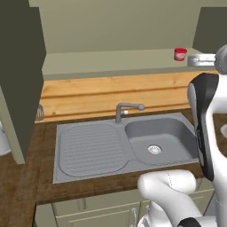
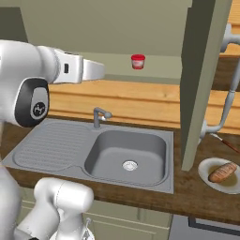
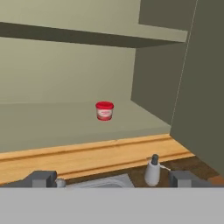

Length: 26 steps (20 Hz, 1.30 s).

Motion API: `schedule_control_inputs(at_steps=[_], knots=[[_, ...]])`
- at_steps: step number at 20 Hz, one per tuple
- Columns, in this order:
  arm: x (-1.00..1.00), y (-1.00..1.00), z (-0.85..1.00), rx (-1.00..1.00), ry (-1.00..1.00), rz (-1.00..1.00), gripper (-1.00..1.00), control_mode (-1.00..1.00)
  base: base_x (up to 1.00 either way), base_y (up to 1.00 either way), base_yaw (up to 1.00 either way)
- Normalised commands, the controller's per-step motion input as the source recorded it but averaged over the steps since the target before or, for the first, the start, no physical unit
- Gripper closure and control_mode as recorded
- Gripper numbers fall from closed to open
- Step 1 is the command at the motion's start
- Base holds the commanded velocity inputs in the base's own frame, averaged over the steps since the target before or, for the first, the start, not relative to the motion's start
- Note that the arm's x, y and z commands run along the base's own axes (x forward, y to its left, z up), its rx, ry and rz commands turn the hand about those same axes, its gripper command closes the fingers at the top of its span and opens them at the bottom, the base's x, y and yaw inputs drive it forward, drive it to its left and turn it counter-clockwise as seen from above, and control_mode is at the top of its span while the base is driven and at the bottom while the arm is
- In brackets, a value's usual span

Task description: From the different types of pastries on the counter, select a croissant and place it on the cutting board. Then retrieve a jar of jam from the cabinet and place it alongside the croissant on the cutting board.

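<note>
The fingers (image 3: pixel 112 178) stand spread wide, holding nothing, 2 dark tips low in the hand view at 7 and 5 o'clock. At 12 o'clock from them, well apart, the jam jar (image 3: pixel 104 110) stands upright on the cabinet (image 3: pixel 52 122) shelf; its pale band carries marks too small to read. Below lies the sink (image 2: pixel 126 150) in the table (image 2: pixel 197 197), tap (image 2: pixel 99 116) behind, a plate (image 2: pixel 206 165) with a pastry (image 2: pixel 222 172) to the right in the right base view.
</note>
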Motion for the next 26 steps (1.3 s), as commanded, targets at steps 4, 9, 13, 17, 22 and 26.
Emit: schedule_control_inputs(at_steps=[4, 9, 13, 17, 22, 26], knots=[[0.70, -0.10, -0.13, 0.00, 0.00, 0.02, -1.00, -1.00, 0.00, 0.00, 0.00], [0.60, -0.25, -0.16, 0.04, 0.00, 0.04, -1.00, -1.00, 0.00, 0.00, 0.00], [0.38, -0.18, -0.05, 0.04, 0.00, 0.03, -1.00, -1.00, 0.00, 0.00, 0.00], [0.42, -0.15, 0.00, 0.03, 0.00, 0.00, -1.00, -1.00, 0.00, 0.00, 0.00], [0.45, -0.13, -0.02, 0.01, 0.00, 0.01, -1.00, -1.00, 0.00, 0.00, 0.00], [0.38, -0.08, -0.13, 0.00, 0.00, 0.01, -1.00, -1.00, 0.00, 0.00, 0.00]])
